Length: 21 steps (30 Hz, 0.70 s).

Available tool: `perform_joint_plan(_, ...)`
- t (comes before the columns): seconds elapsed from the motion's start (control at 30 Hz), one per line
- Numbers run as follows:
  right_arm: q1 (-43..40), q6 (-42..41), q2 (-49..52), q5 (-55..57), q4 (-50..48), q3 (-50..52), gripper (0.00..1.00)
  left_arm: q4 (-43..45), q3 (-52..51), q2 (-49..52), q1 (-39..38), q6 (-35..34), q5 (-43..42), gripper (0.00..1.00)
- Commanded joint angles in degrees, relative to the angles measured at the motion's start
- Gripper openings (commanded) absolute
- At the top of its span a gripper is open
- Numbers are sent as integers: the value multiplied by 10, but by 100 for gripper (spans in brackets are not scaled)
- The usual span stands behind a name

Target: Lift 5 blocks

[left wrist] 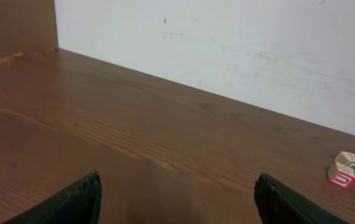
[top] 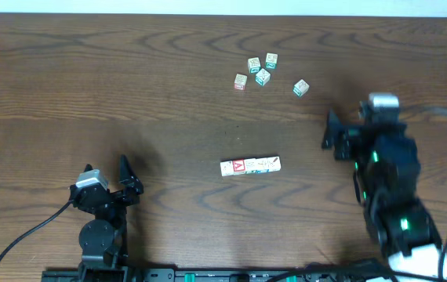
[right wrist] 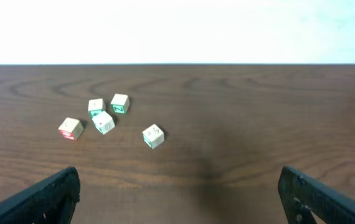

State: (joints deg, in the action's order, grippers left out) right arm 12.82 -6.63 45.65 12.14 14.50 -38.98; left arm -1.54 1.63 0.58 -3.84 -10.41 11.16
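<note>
A short row of blocks (top: 250, 165) lies side by side at the table's middle, one face red with a white "A". Several loose blocks sit further back: a tight group (top: 258, 70) (right wrist: 104, 115) and one apart to its right (top: 301, 88) (right wrist: 153, 136). My left gripper (top: 106, 166) (left wrist: 177, 196) is open and empty at the front left, far from the row. My right gripper (top: 355, 124) (right wrist: 177, 190) is open and empty at the right, facing the loose blocks from a distance. The left wrist view catches some loose blocks (left wrist: 354, 170) at its right edge.
The dark wooden table (top: 129, 70) ends at a white wall (right wrist: 177, 31) along the back. A cable (top: 19, 235) trails from the left arm's wrist to the front edge.
</note>
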Motion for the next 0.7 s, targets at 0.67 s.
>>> perform_joint_plan(0.67, -126, 25, -446, -88, -100, 331, 99, -19, -13, -3, 3, 10, 0, 79)
